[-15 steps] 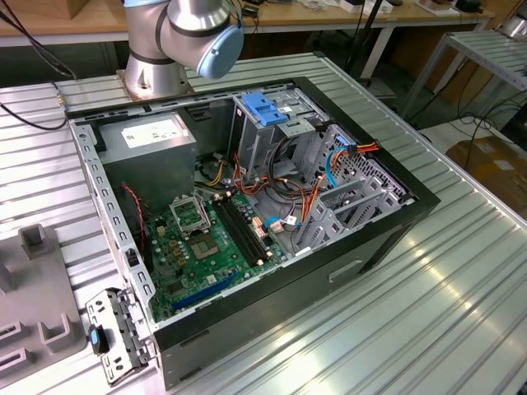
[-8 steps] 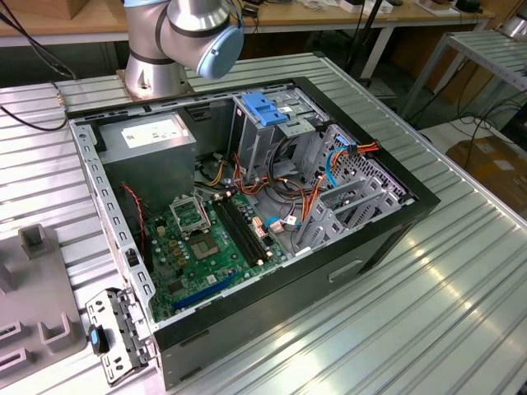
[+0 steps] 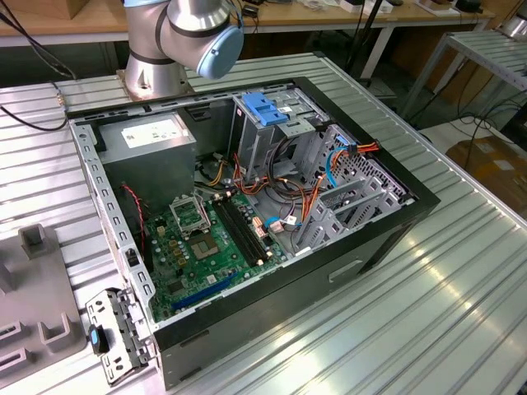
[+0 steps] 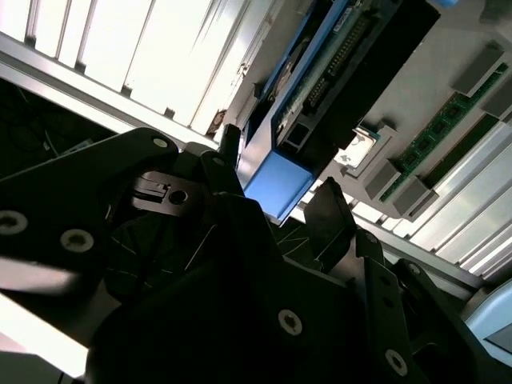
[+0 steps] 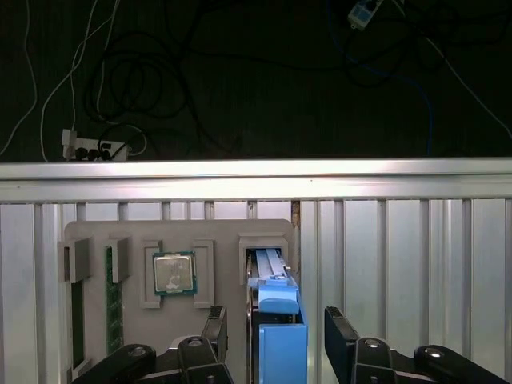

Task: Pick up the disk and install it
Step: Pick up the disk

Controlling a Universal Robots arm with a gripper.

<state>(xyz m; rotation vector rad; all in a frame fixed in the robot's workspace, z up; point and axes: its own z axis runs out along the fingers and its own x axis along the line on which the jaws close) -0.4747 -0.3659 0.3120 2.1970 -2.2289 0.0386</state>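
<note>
Where the grey tray (image 5: 208,234) lies on the slatted metal table (image 5: 416,264), the disk (image 5: 280,352) stands on edge in a narrow slot of it, blue rail facing the gripper (image 5: 278,314). The gripper hangs right over that slot with its fingers (image 5: 214,326) apart, one on each side of the disk. A thin gap shows between each finger and the blue plastic, so nothing is clamped. The same tray holds a square processor chip (image 5: 174,274) lying flat in its own pocket beside the disk's slot. Beyond the chip, green memory sticks (image 5: 114,300) are set on edge in long grooves. In the second wrist view the disk's connector end and blue rail show just past the dark gripper body.

In the exterior view an open computer case (image 3: 272,325) lies on its side in the middle of the table. Inside it, a grey power-supply box (image 3: 152,136) sits in the far corner toward the exterior view's left and a green motherboard (image 3: 206,247) covers the floor. A metal drive cage (image 3: 263,136) with a blue plastic top stands at the far side, with orange, red and blue cables (image 3: 305,206) bunched beside it. The arm's base (image 3: 152,70) stands just behind the case.
</note>
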